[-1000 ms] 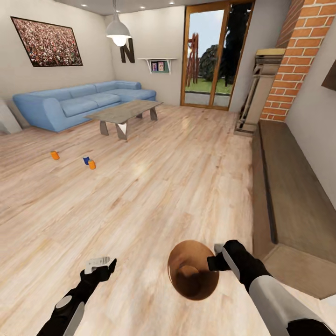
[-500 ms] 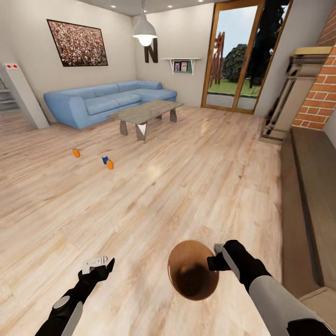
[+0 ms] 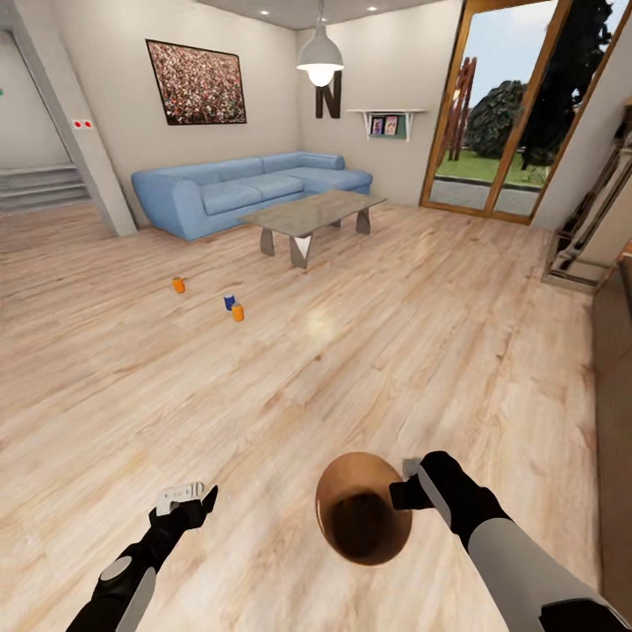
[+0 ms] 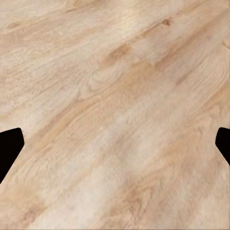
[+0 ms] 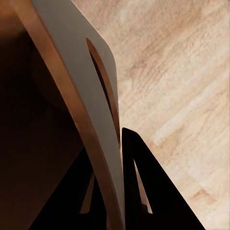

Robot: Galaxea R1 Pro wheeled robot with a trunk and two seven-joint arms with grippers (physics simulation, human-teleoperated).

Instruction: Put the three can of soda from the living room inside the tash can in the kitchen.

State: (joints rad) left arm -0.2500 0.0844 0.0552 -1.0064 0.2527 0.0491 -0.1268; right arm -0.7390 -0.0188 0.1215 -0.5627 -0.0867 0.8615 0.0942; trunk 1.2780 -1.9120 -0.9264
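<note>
Soda cans: three stand on the wooden floor [image 3: 369, 351] at mid-left of the head view; one orange can [image 3: 178, 284] stands apart to the left, while the blue can [image 3: 229, 302] and the second orange can [image 3: 238, 312] are just beside each other.
Trash can: the round bin [image 3: 362, 518] sits at lower centre of the head view, its brown inside facing the camera.
Right gripper: the right gripper [image 3: 405, 483] is clamped on the bin's rim; in the right wrist view the grey wall [image 5: 81, 76] runs between the dark fingers [image 5: 143, 191].
Left gripper: the left gripper [image 3: 186, 494] hangs at lower left over bare floor, fingers spread wide with nothing between them.
Living room: blue corner sofa [image 3: 246, 184] and glass table [image 3: 312, 215] in the upper middle; crowd picture [image 3: 197, 82], black letter N [image 3: 328, 95] and pendant lamp [image 3: 320, 60] above; glass door [image 3: 509, 114] at upper right.
</note>
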